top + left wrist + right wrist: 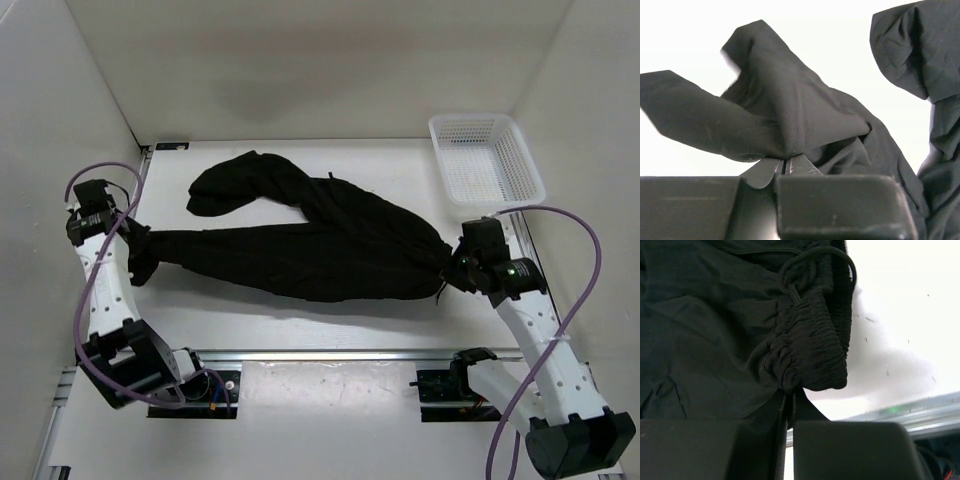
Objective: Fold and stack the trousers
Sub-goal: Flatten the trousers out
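Observation:
The black trousers (310, 245) lie stretched across the table between my two grippers. One leg runs left to my left gripper (140, 252). The other leg curls to the back left (235, 185). My left gripper (782, 162) is shut on the leg end of the trousers (790, 110). My right gripper (452, 262) is at the right end, shut on the gathered elastic waistband (810, 357) with its drawstring (812, 260). In the right wrist view the gripper (789, 395) pinches the waistband's lower edge.
A white mesh basket (485, 158) stands at the back right corner. White walls enclose the table on the left, back and right. A metal rail (330, 355) runs along the near edge between the arm bases.

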Available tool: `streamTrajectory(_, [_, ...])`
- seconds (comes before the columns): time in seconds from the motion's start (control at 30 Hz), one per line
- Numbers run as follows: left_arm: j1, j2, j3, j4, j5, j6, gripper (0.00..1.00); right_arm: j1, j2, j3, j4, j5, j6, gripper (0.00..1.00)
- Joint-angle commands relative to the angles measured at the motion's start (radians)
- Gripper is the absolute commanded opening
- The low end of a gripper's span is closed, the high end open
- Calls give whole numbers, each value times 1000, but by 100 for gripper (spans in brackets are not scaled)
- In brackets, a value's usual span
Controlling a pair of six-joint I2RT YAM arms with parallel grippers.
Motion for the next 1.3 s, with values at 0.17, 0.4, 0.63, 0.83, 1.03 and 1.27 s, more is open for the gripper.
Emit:
streamTrajectory(0.17, [43,-121,17,-154,-91,29,63,-2,-133,-9,-196,84,156,81])
streamTrajectory(0.4, [-21,-46,312,-177,85,108,74,-2,-134,155,-229,216,150,94])
streamTrajectory(0.63, [-361,292,702,-218,20,170,13,-2,93,307,12,47,-63,1])
streamTrajectory(0.83, [-486,705,1065,-335,-10,170,75,-2,327,334,117,-112,-138,10])
streamTrajectory(1.03, [-476,1013,1285,-364,-51,136,100,-2,337,269,139,-133,-151,66])
streamTrajectory(1.27, [-476,1202,1372,-295,-62,102,100,-12,434,234,200,-153,-160,71])
